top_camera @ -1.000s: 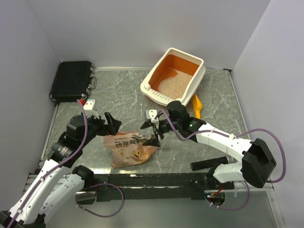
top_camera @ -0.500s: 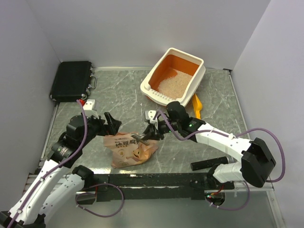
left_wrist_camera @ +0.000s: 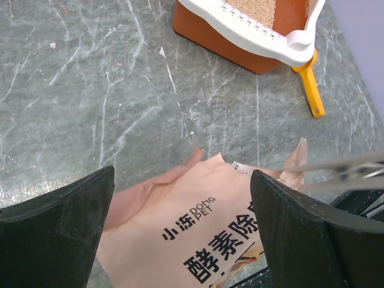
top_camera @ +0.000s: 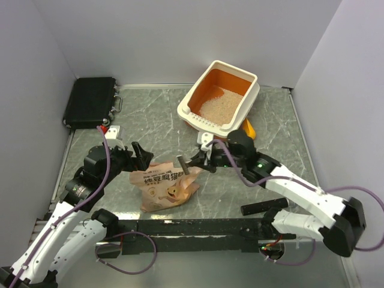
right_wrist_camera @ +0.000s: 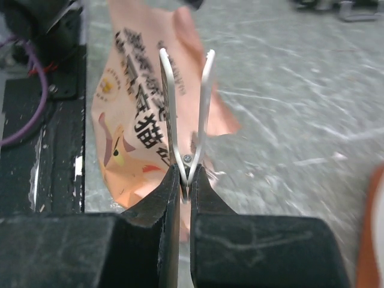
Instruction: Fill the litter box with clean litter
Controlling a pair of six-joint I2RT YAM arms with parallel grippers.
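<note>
**A:** The litter box [top_camera: 193,91], a rectangular plastic tray that's cream-white outside and orange inside, sits at the far end of the grey marbled surface [top_camera: 150,120]. It's right of centre, slotted rim toward the arms.

**B:** And the clean litter [top_camera: 219,103], fine pale beige granules, lies in a patch across that orange floor.

**A:** Down front, the peach-pink printed bag [top_camera: 165,186] with the cartoon animal lies on the surface between the two arms.

**B:** Look at the right gripper [right_wrist_camera: 185,180]: it's pinched tight on the hinge end of a thin pale two-bladed clip [right_wrist_camera: 203,96]. The blades are splayed, right at the bag's upper edge.

**A:** Opposite story for the left gripper [left_wrist_camera: 183,180], spread wide over the bag's other end. Whether it touches the bag, I can't tell.

**B:** The yellow-orange plastic scoop [top_camera: 249,133] is tucked just beside the tray's near right corner. The black hard case [top_camera: 91,101] sits in the far left corner, well apart from it all.
</note>
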